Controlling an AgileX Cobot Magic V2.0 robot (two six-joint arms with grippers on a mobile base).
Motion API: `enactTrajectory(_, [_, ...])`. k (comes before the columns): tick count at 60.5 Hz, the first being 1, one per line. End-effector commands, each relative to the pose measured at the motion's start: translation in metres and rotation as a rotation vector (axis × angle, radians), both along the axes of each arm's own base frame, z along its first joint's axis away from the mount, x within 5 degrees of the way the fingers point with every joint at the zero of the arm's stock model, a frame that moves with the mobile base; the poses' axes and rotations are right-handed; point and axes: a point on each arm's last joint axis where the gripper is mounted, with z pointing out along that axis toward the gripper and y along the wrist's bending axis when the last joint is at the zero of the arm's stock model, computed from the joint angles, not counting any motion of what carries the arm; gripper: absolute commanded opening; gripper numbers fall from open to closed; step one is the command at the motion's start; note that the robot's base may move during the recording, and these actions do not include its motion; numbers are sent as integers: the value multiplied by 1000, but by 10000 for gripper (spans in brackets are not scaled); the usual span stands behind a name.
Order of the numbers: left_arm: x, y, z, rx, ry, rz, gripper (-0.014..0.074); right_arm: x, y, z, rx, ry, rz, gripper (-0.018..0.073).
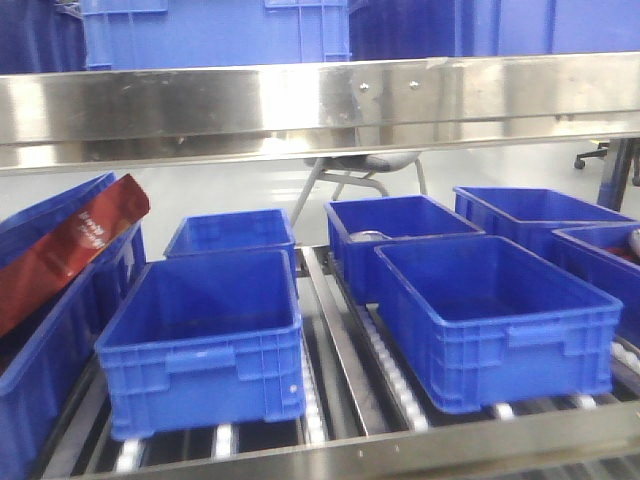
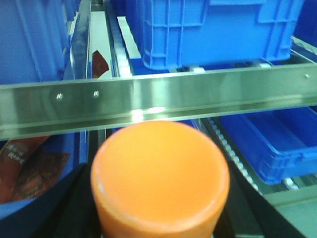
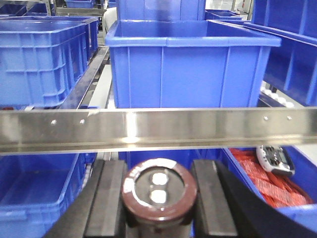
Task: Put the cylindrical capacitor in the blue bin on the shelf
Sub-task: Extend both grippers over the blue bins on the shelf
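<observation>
Shelf [image 1: 300,105]: steel, with roller tracks under rows of crates.
Blue bin [image 3: 183,69]: open-topped, just behind the shelf's front rail [image 3: 158,129]; the rail bars a straight path in.
Left gripper [image 2: 158,198]: seems clamped on an orange cylinder [image 2: 158,178], off the shelf's front edge.
Right gripper [image 3: 158,196]: pinches the cylindrical capacitor [image 3: 158,188] upright below the rail, likely for lifting over.

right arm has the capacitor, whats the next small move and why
Probably raise the right gripper a little, then ease forward: it is shut on the cylindrical capacitor, but the shelf rail crosses just ahead of it, and the open blue bin stands beyond and above that rail. The left gripper, holding an orange cylinder, can wait.
</observation>
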Motion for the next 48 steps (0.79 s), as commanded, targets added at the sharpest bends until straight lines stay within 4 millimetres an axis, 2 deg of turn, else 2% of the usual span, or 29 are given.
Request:
enactTrajectory(1, [0,-1,3,-6,-27,-8,-111,-1,-1,6,-7,-43,-3,-148])
enactTrajectory(48, [0,-1,3,-6,-27,-8,-111,-1,-1,6,-7,-43,-3,-148])
